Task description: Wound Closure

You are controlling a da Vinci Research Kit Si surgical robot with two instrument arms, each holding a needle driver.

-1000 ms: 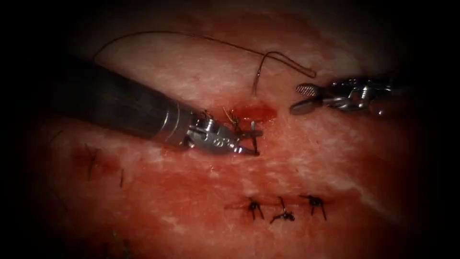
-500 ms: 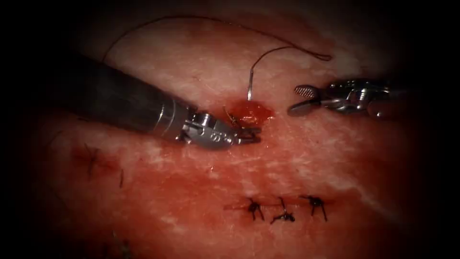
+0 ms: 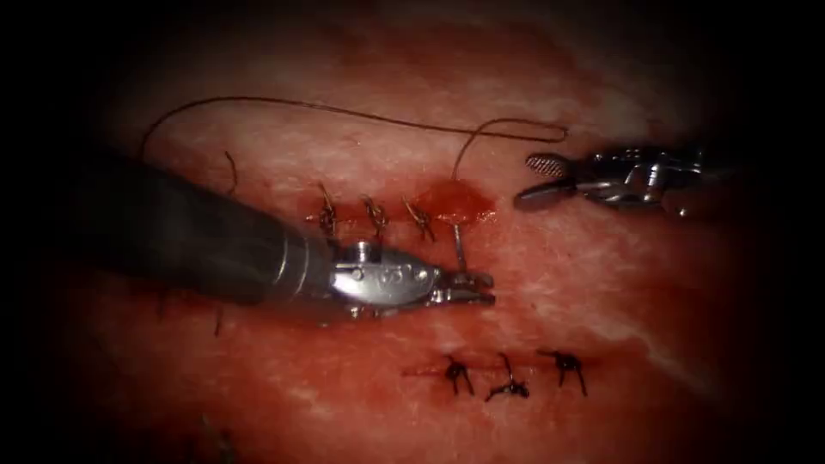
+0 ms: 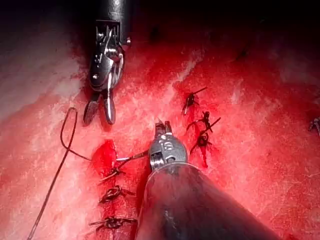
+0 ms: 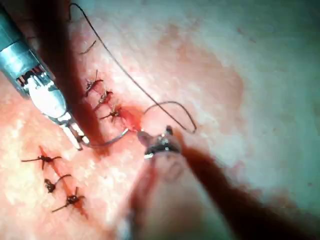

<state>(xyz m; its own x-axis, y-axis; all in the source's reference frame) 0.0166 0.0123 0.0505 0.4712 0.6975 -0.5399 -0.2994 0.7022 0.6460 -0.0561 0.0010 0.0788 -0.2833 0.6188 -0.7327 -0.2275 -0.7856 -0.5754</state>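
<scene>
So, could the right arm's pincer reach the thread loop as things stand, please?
Probably yes: the right pincer, open and empty, has the thread loop close by, nothing between. The left pincer grips the needle below the cut.

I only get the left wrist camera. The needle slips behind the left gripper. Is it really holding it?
Observer: Yes. In the right wrist view the left gripper is shut on one end of the needle. The other end meets the red fluid on the cut; I can't tell if it is inside the tissue. The right gripper is open and empty.
Operator: The thread runs out of my picture. Where does it go?
Observer: In the endoscope view the thread arcs leftward above the stitches, then curves down toward the left arm's shaft.
</scene>
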